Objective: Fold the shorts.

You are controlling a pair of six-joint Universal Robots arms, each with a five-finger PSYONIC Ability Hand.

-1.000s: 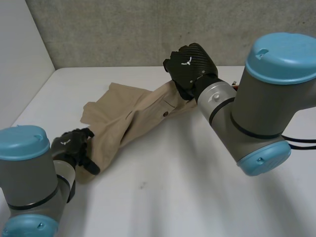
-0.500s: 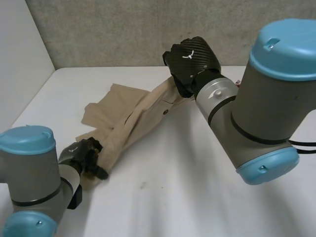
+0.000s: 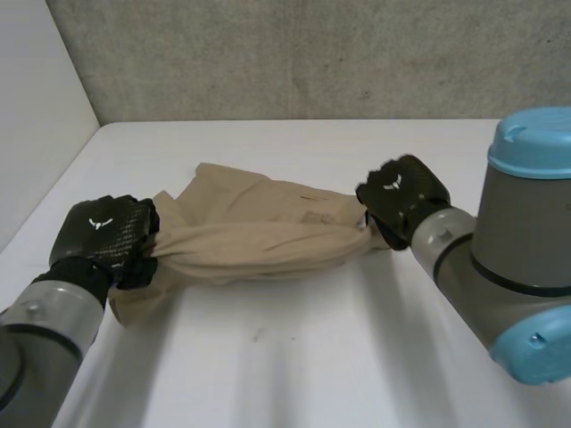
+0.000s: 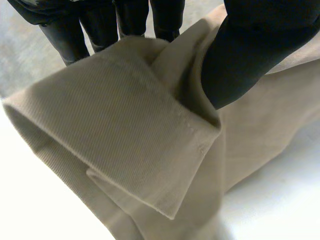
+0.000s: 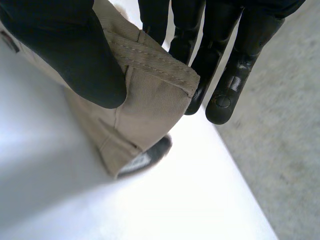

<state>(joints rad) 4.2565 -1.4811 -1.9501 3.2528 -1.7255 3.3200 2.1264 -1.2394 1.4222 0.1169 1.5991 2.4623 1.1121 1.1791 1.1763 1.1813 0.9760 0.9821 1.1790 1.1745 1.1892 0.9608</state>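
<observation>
The tan shorts (image 3: 259,239) are drawn out into a long bunched band between the two hands, low over the white surface (image 3: 321,357), with a looser fold spread behind the band on the side of the grey wall (image 3: 268,53). The left hand (image 3: 101,237) has one end and the right hand (image 3: 400,194) the other. From the head view both hands show only their backs, so the grip itself is hidden there, as are the very ends of the cloth. In the left wrist view, the thumb presses a stitched hem against the fingers (image 4: 75,35), whose tips are covered by the fold. In the right wrist view, thumb and fingers (image 5: 227,70) are clamped on a thick stitched edge, possibly the waistband, though too little of it shows to be sure. Under that edge lies a small dark patch (image 5: 145,157) that cannot be made out. Whether the middle of the band touches the surface cannot be told.
</observation>
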